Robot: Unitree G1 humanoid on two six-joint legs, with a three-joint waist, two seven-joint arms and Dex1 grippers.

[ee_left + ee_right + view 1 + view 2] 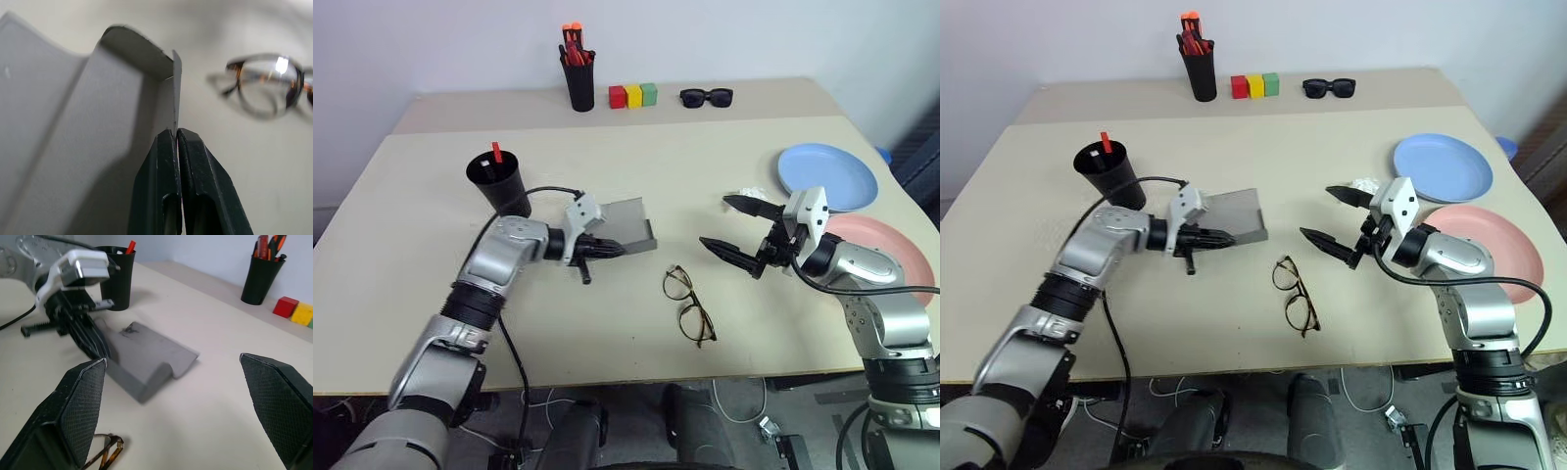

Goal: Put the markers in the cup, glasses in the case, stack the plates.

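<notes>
The left gripper (607, 249) is pressed shut at the near-left edge of the grey case (628, 225); in the left wrist view its two black fingers (166, 181) meet with no gap right at the case's thin wall (175, 93), though whether that wall is actually pinched between the tips cannot be told. The case lies left of the table's (411, 245) centre, with its grey inside (98, 137) showing. The glasses (688, 304) lie flat on the table, near and to the right of the case, apart from it and free of both grippers.

The right gripper (736, 231) hovers to the right of the glasses with its fingers (80, 406) spread wide and nothing between them, pointing left toward the case.

The black cup (499, 182) stands on the far left, just beyond the left arm, with a red-capped marker (496, 153) sticking up out of it. A second, dark marker can be made out beside it.

The light blue plate (828, 177) lies on the far right of the table, and the salmon pink plate (881, 250) lies just near of it, behind the right arm; the two sit side by side and are not stacked.

Along the far edge stand a black pen pot (578, 78) full of orange-red-tipped pens, three coloured blocks (633, 95) in red, yellow and green, and a pair of black sunglasses (707, 97).
</notes>
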